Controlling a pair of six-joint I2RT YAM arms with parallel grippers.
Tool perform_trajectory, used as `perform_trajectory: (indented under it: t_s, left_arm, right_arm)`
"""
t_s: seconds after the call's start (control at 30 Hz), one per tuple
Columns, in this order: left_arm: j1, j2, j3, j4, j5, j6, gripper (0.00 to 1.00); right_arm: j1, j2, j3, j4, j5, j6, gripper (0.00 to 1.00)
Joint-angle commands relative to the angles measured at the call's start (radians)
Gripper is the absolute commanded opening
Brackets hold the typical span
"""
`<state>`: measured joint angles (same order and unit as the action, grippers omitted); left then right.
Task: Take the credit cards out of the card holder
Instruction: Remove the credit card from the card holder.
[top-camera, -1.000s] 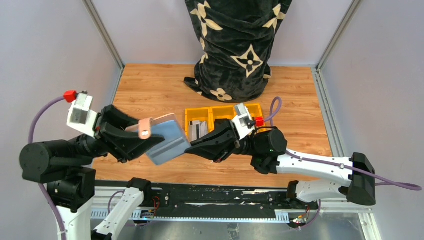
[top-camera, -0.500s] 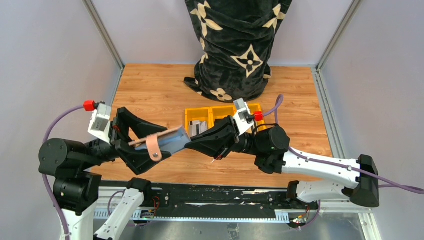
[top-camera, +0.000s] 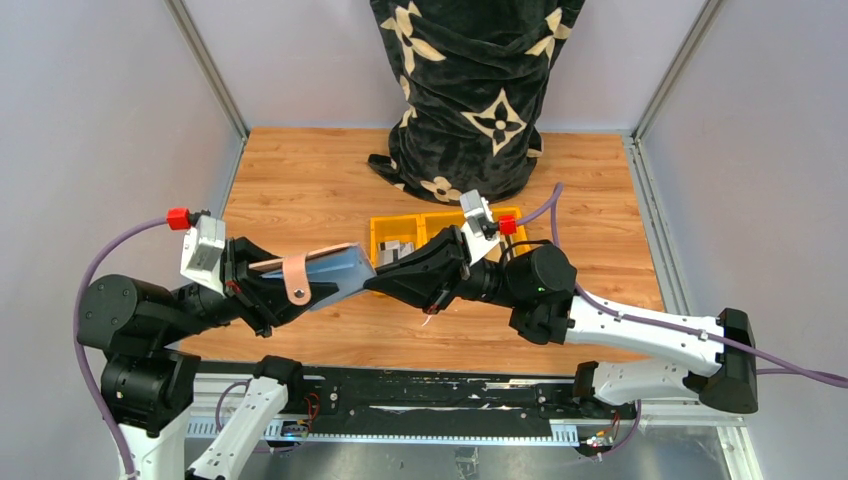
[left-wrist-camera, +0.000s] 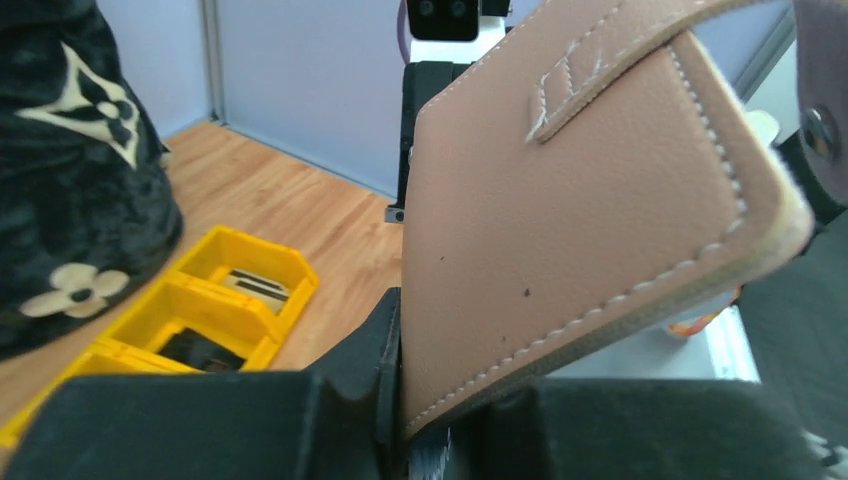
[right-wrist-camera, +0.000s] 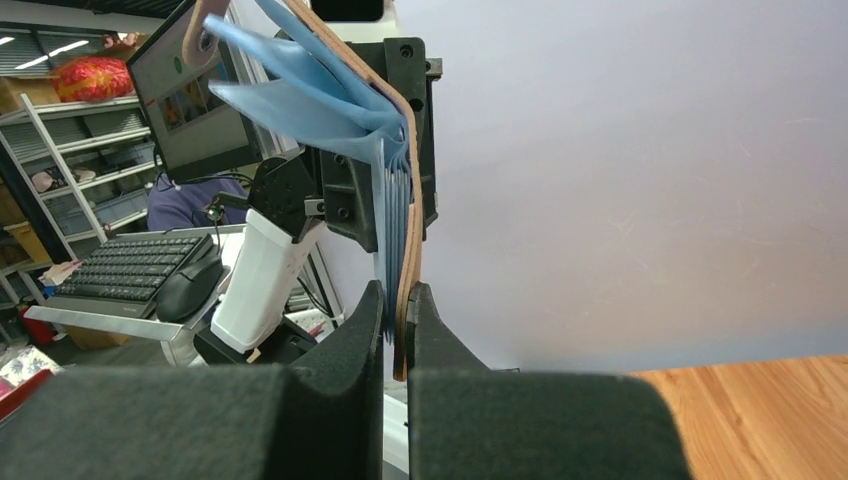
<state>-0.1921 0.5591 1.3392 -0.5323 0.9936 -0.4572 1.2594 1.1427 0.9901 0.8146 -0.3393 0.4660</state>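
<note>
Clamping the holder (top-camera: 325, 274), the left gripper (top-camera: 283, 287) braced it while the right gripper (top-camera: 376, 281) pinched its 3 o'clock edge, seemingly together with the cards (right-wrist-camera: 390, 220). Extraction next called for a straight pull toward 3 o'clock.

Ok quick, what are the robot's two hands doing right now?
Left end effector: closed, holding the card holder.
Right end effector: closed, pinching the card holder's edge.

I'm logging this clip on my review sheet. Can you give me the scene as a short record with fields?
card holder: held in the air, blue pockets fanned open
left gripper: shut on the card holder
right gripper: shut on the card holder's opposite edge
yellow tray: on the table, grey card in one compartment
cards in holder: none clearly visible
</note>
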Motion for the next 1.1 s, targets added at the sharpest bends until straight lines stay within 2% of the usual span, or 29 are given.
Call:
perform_trajectory:
  t_s: [0.0,0.03,0.07,0.13,0.2,0.37,0.63,0.73,0.87,1.07]
  left_arm:
    - [-0.001,0.028,0.011,0.059,0.004,-0.081,0.13]
    - [-0.001,0.031,0.011,0.08,0.011,-0.114,0.1]
    - [-0.001,0.035,0.009,0.107,0.024,-0.151,0.08]
    - [-0.001,0.043,-0.001,0.169,0.051,-0.243,0.06]
    - [-0.001,0.051,-0.015,0.235,0.07,-0.343,0.03]
    - [-0.001,0.069,0.008,0.275,0.08,-0.425,0.0]
    - [-0.001,0.07,0.032,0.274,0.086,-0.44,0.0]
    - [-0.002,0.066,0.035,0.275,0.09,-0.439,0.0]
    - [-0.001,0.063,0.032,0.277,0.101,-0.434,0.0]
    - [-0.001,0.06,0.028,0.294,0.119,-0.437,0.0]
  right_arm:
    - [0.021,-0.004,0.031,0.044,-0.067,-0.004,0.04]
    - [0.021,-0.003,0.027,0.054,-0.081,-0.002,0.11]
    - [0.021,-0.003,0.02,0.072,-0.095,0.001,0.24]
    - [0.02,-0.003,0.001,0.106,-0.123,0.013,0.34]
    - [0.021,-0.003,-0.016,0.143,-0.138,0.022,0.37]
    - [0.018,-0.004,-0.02,0.157,-0.136,0.022,0.33]
    - [0.011,-0.019,-0.019,0.143,-0.066,0.017,0.16]
    - [0.008,-0.021,-0.018,0.133,-0.032,0.025,0.13]
    - [0.006,-0.014,-0.014,0.134,-0.007,0.046,0.15]
    - [-0.008,-0.009,-0.014,0.11,0.076,0.081,0.07]
